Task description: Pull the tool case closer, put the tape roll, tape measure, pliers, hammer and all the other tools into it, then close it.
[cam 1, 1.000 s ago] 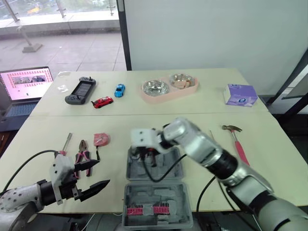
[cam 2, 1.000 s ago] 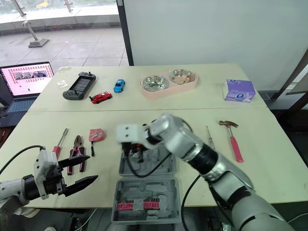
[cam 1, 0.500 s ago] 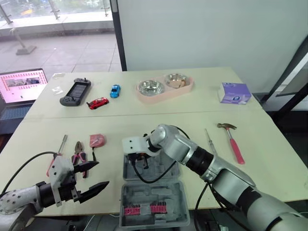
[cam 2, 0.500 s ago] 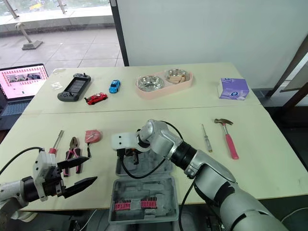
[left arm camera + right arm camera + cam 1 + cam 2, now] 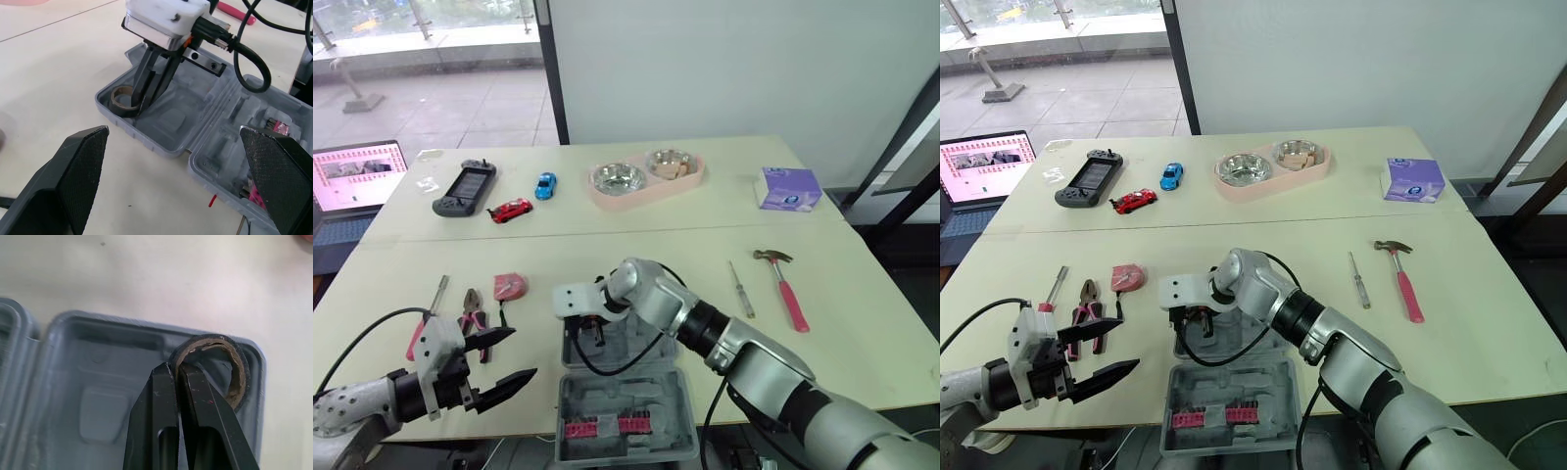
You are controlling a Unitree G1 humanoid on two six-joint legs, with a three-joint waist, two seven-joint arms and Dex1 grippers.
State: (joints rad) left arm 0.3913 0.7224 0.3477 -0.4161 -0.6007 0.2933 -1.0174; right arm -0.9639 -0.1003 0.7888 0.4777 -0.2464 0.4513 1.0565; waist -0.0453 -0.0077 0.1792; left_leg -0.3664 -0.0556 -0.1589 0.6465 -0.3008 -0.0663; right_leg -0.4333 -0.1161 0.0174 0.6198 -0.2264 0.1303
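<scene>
Grey plastic case (image 5: 626, 394) lies open in the lower middle of the head view, with its bit-holding half nearest the bottom edge. Right gripper (image 5: 176, 368) reaches down into the left corner of the far half. Its fingers (image 5: 161, 401) are pinched together on the wall of the brown roll (image 5: 238, 377), one finger inside the ring and one outside. The roll sits in that corner, just beside the case wall.

At lower left the left gripper (image 5: 522, 352) hangs near the front edge of the surface (image 5: 636, 259). Its fingers (image 5: 80, 161) are spread wide and hold nothing. Just beyond it lie the pliers (image 5: 473, 305), with a pink screwdriver (image 5: 440, 291) to their left. The reddish tape measure (image 5: 511, 285) lies a little higher, between pliers and case.

On the right of the frame a slim screwdriver (image 5: 738, 288) and the pink-handled hammer (image 5: 786, 294) lie side by side, well apart from the case. Across the upper part are a controller (image 5: 465, 188), a red car (image 5: 511, 210), a blue car (image 5: 544, 184) and a tissue box (image 5: 787, 188).
</scene>
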